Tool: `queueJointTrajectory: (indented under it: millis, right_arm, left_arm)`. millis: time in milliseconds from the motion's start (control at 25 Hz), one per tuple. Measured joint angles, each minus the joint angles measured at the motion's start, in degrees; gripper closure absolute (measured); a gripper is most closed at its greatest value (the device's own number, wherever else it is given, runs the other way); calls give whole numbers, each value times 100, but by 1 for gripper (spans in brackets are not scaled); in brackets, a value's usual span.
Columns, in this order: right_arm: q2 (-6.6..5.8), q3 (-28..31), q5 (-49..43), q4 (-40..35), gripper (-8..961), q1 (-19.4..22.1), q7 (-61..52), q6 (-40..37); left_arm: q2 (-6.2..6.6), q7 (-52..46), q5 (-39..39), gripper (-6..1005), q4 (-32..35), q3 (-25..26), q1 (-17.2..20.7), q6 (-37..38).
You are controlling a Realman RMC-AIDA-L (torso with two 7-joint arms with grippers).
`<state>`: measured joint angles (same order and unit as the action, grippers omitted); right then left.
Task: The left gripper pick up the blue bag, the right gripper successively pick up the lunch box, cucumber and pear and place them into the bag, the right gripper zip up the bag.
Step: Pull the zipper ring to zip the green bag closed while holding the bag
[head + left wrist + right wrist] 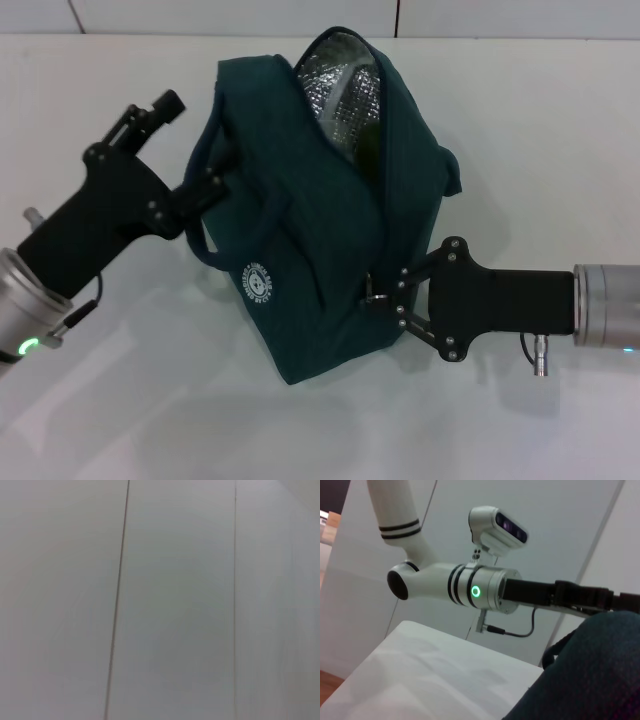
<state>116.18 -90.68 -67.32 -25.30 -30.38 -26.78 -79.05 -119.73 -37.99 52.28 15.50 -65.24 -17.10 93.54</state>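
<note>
One dark teal fabric lunch bag [310, 230] is held up over the middle of the white tabletop [540, 130], foil-lined mouth part open toward the far edge, one dark green cucumber [369, 150] showing inside. Left gripper [208, 190] is wide open beside a loop handle [200, 245]. Right gripper [385, 295] pinches the metal zip pull [374, 297] at the bag's near end. Bare tabletop lies all round the bag.

Black claws [375, 300], silver cuffs, green lights.
</note>
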Motion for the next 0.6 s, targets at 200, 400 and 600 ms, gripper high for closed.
queueJointTrajectory:
  millis: [200,400,600]
  right_arm:
    - [0,-33,12,-3,918,-27,27,22]
    - [1,-476,706,-3,918,-61,375,23]
    - [0,-894,1393,-4,918,-73,840,73]
  left_arm:
    - [-6,155,-229,126,-60,10,149,66]
    - [-17,547,-426,129,-497,10,268,470]
    - [-19,878,-478,131,-786,-42,576,848]
